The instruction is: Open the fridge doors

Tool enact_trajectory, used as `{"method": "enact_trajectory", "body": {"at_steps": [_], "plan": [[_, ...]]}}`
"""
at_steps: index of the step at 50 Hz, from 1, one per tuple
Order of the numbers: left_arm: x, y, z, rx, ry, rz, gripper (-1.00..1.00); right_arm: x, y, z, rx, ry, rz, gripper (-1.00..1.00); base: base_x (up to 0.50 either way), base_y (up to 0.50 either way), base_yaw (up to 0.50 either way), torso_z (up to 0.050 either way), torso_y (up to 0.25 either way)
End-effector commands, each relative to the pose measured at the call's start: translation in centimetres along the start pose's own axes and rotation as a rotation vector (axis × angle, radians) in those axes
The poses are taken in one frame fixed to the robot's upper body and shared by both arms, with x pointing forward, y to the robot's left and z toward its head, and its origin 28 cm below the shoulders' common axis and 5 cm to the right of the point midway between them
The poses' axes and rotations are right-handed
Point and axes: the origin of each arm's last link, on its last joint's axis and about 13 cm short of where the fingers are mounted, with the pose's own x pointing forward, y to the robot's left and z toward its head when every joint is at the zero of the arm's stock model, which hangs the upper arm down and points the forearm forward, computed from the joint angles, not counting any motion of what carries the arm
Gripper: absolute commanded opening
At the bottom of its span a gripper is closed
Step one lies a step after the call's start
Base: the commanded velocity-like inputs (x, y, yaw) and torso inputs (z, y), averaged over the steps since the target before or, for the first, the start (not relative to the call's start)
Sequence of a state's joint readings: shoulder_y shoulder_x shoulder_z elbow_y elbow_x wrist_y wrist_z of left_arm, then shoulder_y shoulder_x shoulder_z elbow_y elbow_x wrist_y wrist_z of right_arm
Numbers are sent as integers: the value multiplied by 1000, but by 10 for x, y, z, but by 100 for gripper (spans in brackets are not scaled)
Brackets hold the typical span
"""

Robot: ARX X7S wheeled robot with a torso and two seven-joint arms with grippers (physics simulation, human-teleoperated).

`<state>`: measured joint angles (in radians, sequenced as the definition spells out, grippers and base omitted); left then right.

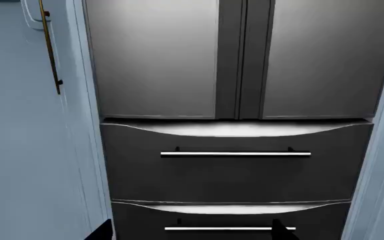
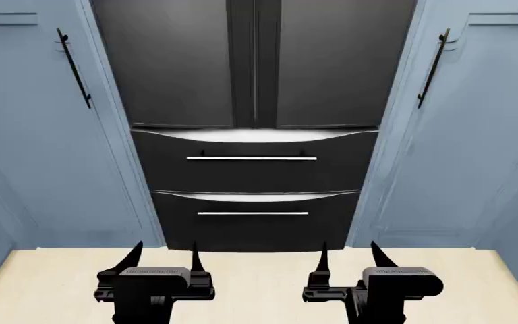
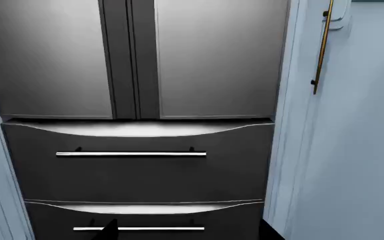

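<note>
Glossy dark-grey fridge doors (image 2: 254, 64) are seen closed at the centre of the head view, meeting along a vertical seam, directly ahead of the robot and well apart from both arms; their lower edges sit just above the upper drawer (image 2: 251, 162); the same pair is shown in the left wrist view (image 1: 242, 55) and the right wrist view (image 3: 128, 55), again shut.

Two wide black drawers are stacked beneath the doors; the upper drawer carries a horizontal silver handle (image 2: 251, 158), and the lower drawer (image 2: 254, 219) carries a shorter one (image 2: 253, 213); both drawers are closed.

Pale blue cabinet doors flank the fridge; the left cabinet door (image 2: 34, 135) bears a thin black handle (image 2: 73, 67), and the right cabinet door (image 2: 475, 135) bears a matching handle (image 2: 433, 67).

The left gripper (image 2: 162, 260) and the right gripper (image 2: 349, 258) are held low over the light wooden floor (image 2: 254, 283), side by side, fingers pointing toward the fridge; each claw is spread, with nothing between the fingers; neither touches the fridge.
</note>
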<state>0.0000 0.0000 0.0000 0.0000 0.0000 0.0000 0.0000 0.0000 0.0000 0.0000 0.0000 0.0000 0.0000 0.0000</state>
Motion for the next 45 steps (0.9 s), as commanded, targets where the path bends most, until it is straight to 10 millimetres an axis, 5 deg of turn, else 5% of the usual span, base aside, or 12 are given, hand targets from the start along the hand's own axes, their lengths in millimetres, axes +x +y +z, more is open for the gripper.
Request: {"method": "enact_trajectory", "body": {"at_steps": [1, 15, 31, 45], "plan": [[-1, 0, 0, -2, 1, 2, 100, 0, 1, 0, 1, 7, 4, 100, 0, 0, 0, 0, 0], [0, 1, 3, 10, 7, 17, 100, 3, 0, 3, -27, 29, -24, 100, 0, 0, 0, 0, 0], [16, 23, 109, 18, 77, -96, 100, 10, -18, 118, -102, 34, -4, 100, 0, 0, 0, 0, 0], [19, 33, 178, 2, 12, -120, 100, 13, -29, 186, -90, -51, 31, 100, 0, 0, 0, 0, 0]]}}
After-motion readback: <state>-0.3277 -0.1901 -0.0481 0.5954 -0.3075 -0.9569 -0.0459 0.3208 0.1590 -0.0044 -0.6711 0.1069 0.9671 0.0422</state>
